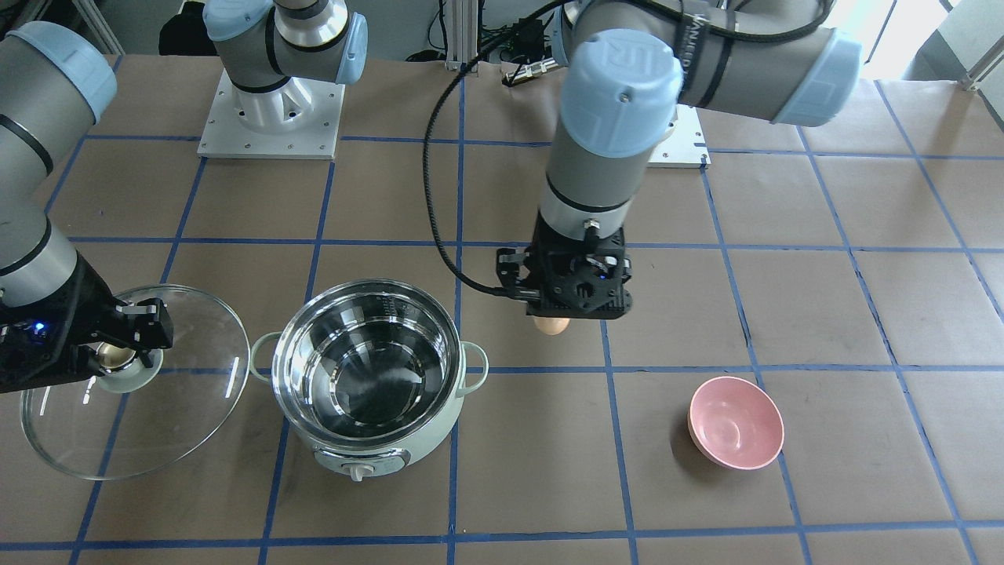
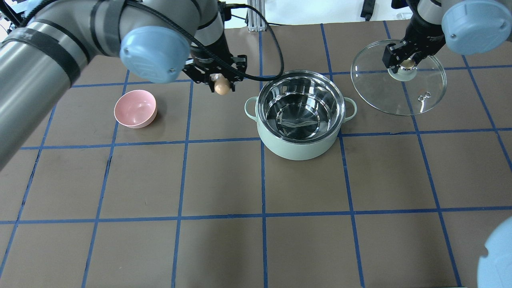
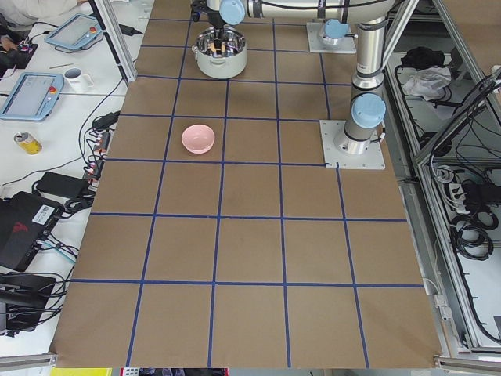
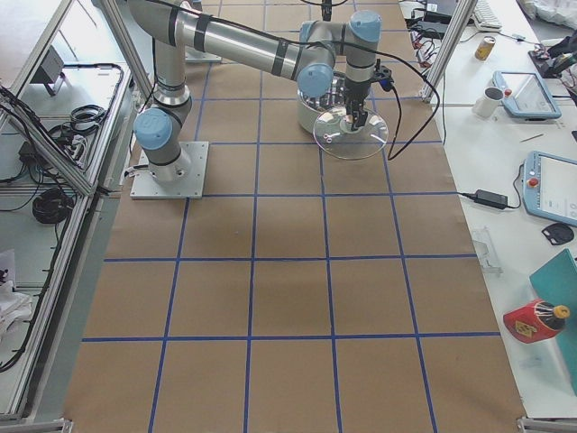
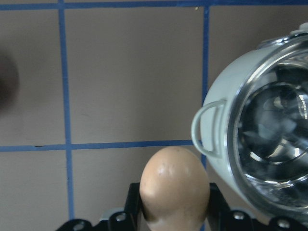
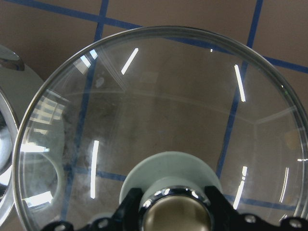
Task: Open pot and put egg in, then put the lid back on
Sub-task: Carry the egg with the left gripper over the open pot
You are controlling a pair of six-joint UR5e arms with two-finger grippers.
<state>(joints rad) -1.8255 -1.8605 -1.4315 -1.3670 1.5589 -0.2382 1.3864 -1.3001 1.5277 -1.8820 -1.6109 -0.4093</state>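
Left end effector point(image 1: 558, 315), clamped on the egg point(image 5: 174, 187) held long-axis-down above the desk point(image 2: 224, 180), hangs just beside the open pot point(image 2: 298, 150), which lies to the robot's right of it; right end effector point(image 2: 405, 65) grips the lid point(image 2: 424, 94) beyond the pot.

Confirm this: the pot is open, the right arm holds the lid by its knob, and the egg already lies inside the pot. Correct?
No. The egg is not in the pot; the left gripper holds it in its jaws beside the pot, as the overhead view shows. The rest stands: the right gripper holds the lid by its knob.
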